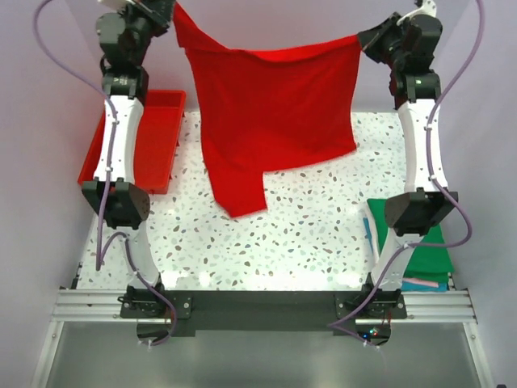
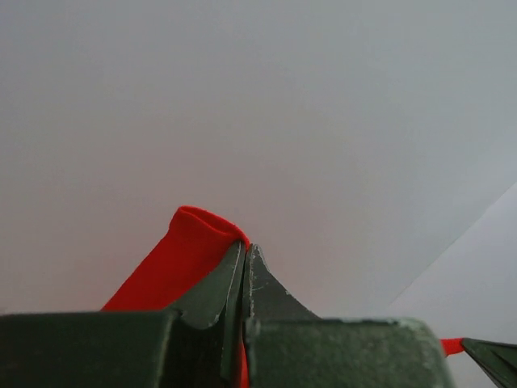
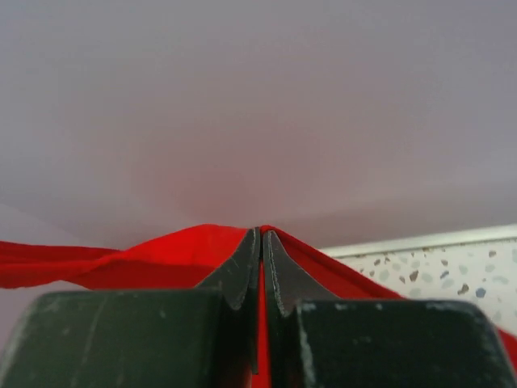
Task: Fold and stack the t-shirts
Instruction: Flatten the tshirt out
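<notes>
Two firm grips: left pincer (image 2: 245, 252) and right pincer (image 3: 261, 236) tight on red t-shirt (image 1: 275, 113).

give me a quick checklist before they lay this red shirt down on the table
1. left gripper shut on the red t-shirt: ok
2. right gripper shut on the same shirt: ok
3. top edge stretched between the two grippers: ok
4. bottom edge level: not ok, one side hangs lower
5. table in front of the hanging shirt bare: ok
6. shirt apart from the red tray and the folded green shirt: ok in the top view
</notes>
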`<state>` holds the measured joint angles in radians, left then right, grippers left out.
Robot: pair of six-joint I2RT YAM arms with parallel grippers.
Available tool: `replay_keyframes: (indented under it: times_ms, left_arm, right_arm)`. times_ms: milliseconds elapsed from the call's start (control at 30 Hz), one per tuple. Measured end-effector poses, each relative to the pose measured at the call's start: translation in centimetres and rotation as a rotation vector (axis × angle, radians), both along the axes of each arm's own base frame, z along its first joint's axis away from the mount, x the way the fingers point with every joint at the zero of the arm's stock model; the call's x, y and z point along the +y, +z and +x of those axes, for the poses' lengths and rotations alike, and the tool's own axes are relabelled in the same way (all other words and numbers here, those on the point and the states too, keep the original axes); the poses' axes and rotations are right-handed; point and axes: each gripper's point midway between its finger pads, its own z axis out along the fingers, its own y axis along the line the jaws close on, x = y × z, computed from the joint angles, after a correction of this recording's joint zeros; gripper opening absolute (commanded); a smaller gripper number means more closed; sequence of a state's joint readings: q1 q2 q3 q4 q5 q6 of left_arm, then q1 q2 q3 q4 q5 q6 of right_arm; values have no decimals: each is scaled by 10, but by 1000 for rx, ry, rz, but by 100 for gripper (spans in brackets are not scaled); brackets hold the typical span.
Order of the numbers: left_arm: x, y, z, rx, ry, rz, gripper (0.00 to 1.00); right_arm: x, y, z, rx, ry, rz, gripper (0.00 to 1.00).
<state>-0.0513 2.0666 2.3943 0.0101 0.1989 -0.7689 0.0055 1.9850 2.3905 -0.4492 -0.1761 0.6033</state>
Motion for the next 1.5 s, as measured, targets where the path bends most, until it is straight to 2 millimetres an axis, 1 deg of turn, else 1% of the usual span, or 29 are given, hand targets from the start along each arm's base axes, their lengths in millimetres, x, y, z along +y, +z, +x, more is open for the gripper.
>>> replay_keyframes:
  times_ms: [67, 133, 233, 267, 300, 367, 400, 433, 467, 500, 533, 567, 633, 667, 700, 733, 767, 800, 833, 867, 933, 1033, 1100, 1200, 1233, 1267, 1333, 1433, 1500]
  left_arm:
    - [25, 26, -14, -70, 17, -12, 0]
    - [44, 55, -32, -149, 28, -20, 0]
    - [68, 97, -68, -266, 39, -15, 0]
    - [73, 104, -79, -292, 44, -10, 0]
    - [75, 106, -91, -300, 44, -7, 0]
    - [72, 99, -111, -301, 32, 0, 0]
    - [68, 88, -119, -280, 18, 3, 0]
    - [65, 76, -123, -262, 8, 1, 0]
    - [61, 58, -129, -236, -7, -1, 0]
    - [58, 36, -132, -192, -19, -9, 0]
    - [55, 10, -134, -145, -27, -16, 0]
    - [55, -21, -136, -91, -27, -28, 0]
    - [54, -92, -142, 58, -26, -57, 0]
    - [55, -120, -148, 112, -18, -70, 0]
    - [54, -156, -158, 192, -15, -86, 0]
    - [53, -188, -171, 262, -8, -99, 0]
    - [52, -214, -186, 319, 1, -108, 0]
    - [51, -233, -202, 362, 9, -113, 0]
    - [50, -245, -218, 387, 17, -116, 0]
    - [50, -250, -233, 392, 26, -117, 0]
    - [49, -251, -261, 376, 44, -108, 0]
    - [48, -255, -291, 369, 61, -94, 0]
    - [49, -274, -308, 409, 78, -90, 0]
    - [50, -318, -331, 530, 106, -90, 0]
    - [51, -332, -338, 573, 116, -92, 0]
    - [51, -342, -343, 602, 123, -94, 0]
    - [52, -358, -350, 658, 130, -98, 0]
    - [54, -372, -349, 726, 143, -101, 0]
    - [56, -380, -344, 777, 154, -103, 0]
  right_arm:
    - [-2, 27, -12, -75, -11, 5, 0]
    - [-5, 44, -27, -125, -29, 7, 0]
    - [-6, 67, -56, -188, -36, 9, 0]
    - [-6, 71, -63, -204, -35, 9, 0]
    - [-6, 73, -69, -219, -34, 10, 0]
    - [-5, 63, -77, -203, -29, 13, 0]
    - [-5, 52, -79, -187, -27, 14, 0]
    - [-5, 39, -79, -159, -27, 16, 0]
    - [-4, 16, -79, -115, -27, 19, 0]
    - [-5, -10, -81, -63, -29, 22, 0]
    - [-5, -39, -85, 2, -30, 23, 0]
    - [-4, -71, -89, 68, -30, 24, 0]
    - [-4, -136, -103, 215, -32, 28, 0]
    - [-4, -161, -111, 272, -33, 29, 0]
    - [-4, -190, -123, 336, -34, 32, 0]
    - [-4, -218, -138, 403, -36, 34, 0]
    - [-4, -241, -155, 462, -38, 34, 0]
    - [-4, -263, -173, 512, -40, 34, 0]
    - [-4, -279, -191, 556, -40, 33, 0]
    - [-4, -289, -203, 582, -40, 32, 0]
    - [-4, -309, -230, 633, -41, 27, 0]
    - [-5, -332, -264, 684, -41, 22, 0]
    - [-6, -346, -287, 725, -45, 19, 0]
    - [-7, -362, -315, 783, -53, 13, 0]
    - [-9, -364, -322, 793, -61, 9, 0]
    - [-10, -366, -328, 801, -69, 4, 0]
    - [-12, -364, -334, 799, -78, 1, 0]
    - [-14, -365, -335, 811, -90, -6, 0]
    - [-15, -369, -333, 845, -95, -11, 0]
